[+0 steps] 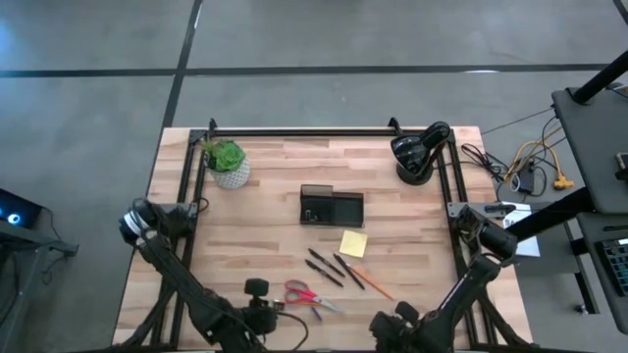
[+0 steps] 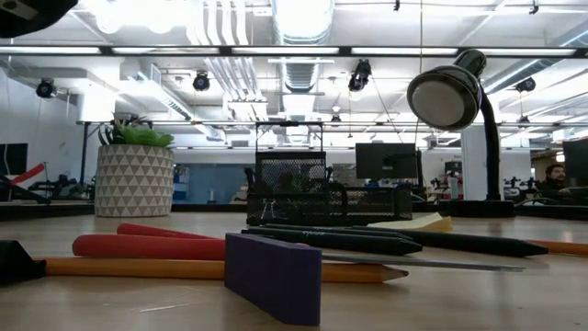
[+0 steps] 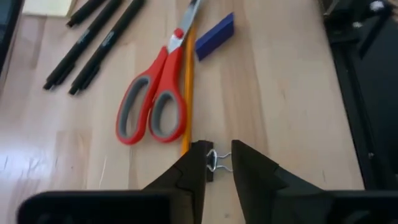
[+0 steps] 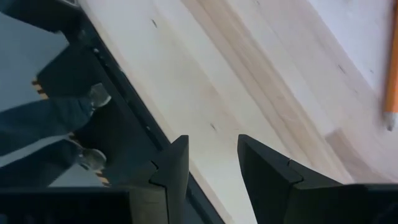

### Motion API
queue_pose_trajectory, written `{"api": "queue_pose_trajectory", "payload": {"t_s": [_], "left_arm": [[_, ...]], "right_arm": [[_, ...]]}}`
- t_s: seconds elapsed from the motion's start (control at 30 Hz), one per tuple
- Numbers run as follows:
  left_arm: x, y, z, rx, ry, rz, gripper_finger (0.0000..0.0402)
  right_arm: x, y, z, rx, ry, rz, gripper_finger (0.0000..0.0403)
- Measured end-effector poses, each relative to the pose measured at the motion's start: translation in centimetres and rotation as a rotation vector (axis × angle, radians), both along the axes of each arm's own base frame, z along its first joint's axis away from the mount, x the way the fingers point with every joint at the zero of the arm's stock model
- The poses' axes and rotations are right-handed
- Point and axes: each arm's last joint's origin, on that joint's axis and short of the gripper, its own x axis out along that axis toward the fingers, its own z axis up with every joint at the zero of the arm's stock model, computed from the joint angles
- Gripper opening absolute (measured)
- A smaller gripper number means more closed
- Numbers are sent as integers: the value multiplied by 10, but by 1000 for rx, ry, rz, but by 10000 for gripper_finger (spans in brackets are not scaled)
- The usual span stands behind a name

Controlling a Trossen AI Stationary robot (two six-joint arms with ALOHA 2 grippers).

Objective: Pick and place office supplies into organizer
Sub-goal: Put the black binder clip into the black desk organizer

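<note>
Dark organizer (image 1: 332, 207) (small bits inside), left fingers (image 3: 219, 163) slightly open above binder clip (image 3: 214, 160), right fingers (image 4: 211, 155) apart.

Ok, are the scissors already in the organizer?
No, in the high view the red-handled scissors lie on the table, well apart from the organizer.

**Bystanders on the Bench**

A green potted plant (image 1: 227, 163) in a white patterned pot stands near the far left corner of the wooden table (image 1: 255, 226). A black desk lamp (image 1: 417, 152) sits at the far right corner, beside tangled cables (image 1: 530, 167) off the table's edge.
</note>
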Motion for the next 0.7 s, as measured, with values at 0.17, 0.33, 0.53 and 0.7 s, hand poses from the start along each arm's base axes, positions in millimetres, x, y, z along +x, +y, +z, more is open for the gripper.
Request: {"api": "queue_pose_trajectory", "payload": {"t_s": [0.17, 0.33, 0.53, 0.7], "left_arm": [[4, -4, 2, 2, 11, -1, 106], [1, -3, -3, 8, 30, -6, 125], [0, -2, -14, 28, 59, -18, 125], [3, -7, -28, 39, 70, -37, 125]], "right_arm": [[-2, 1, 0, -5, 4, 6, 132], [-3, 0, -1, -24, 8, 31, 132], [-4, -2, -1, -38, 18, 28, 132], [-4, -2, -1, -39, 18, 28, 132]]}}
